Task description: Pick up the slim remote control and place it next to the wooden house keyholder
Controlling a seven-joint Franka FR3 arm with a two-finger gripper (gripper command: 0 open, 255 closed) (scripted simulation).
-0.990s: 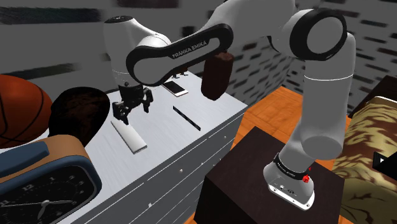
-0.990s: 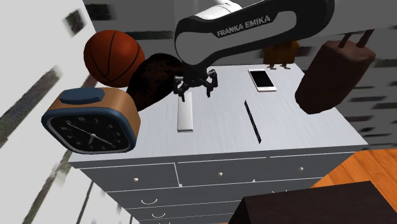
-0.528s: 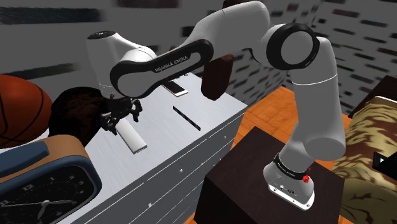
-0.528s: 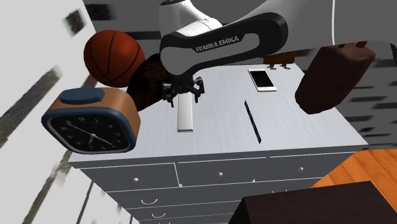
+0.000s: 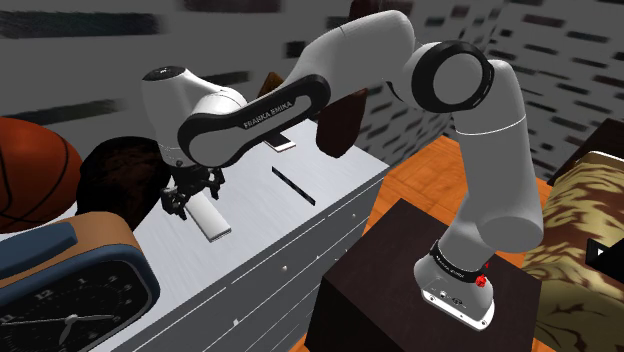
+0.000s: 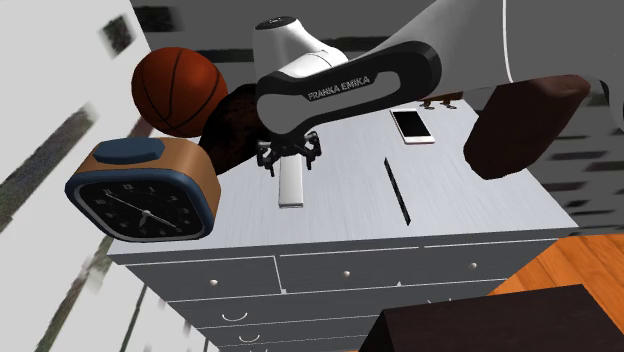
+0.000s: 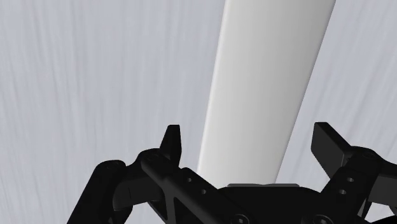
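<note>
The slim remote control (image 5: 213, 221) (image 6: 291, 187) is a long plain white bar lying flat on the grey dresser top (image 5: 262, 225) (image 6: 470, 212). My gripper (image 5: 190, 196) (image 6: 288, 158) (image 7: 249, 140) hangs low over its far end, open. In the wrist view the remote (image 7: 273, 63) runs out from between the two black fingers (image 7: 172, 139), which stand apart on either side without touching it. A small brown peaked object (image 6: 440, 96), perhaps the house keyholder, stands at the back of the dresser behind the phone; I cannot tell for sure.
On the dresser are a thin black strip (image 5: 293, 185) (image 6: 397, 190), a white phone (image 6: 412, 125), a dark brown block (image 5: 340, 120) (image 6: 520, 125), a dark round lump (image 5: 115, 170) (image 6: 240, 125), a basketball (image 5: 30, 170) (image 6: 178, 88) and a blue-and-tan alarm clock (image 5: 70, 290) (image 6: 150, 190).
The gripper has moved toward the shoulder view's left and come down over the remote's far end. Its fingers stayed open; the remote has not moved.
</note>
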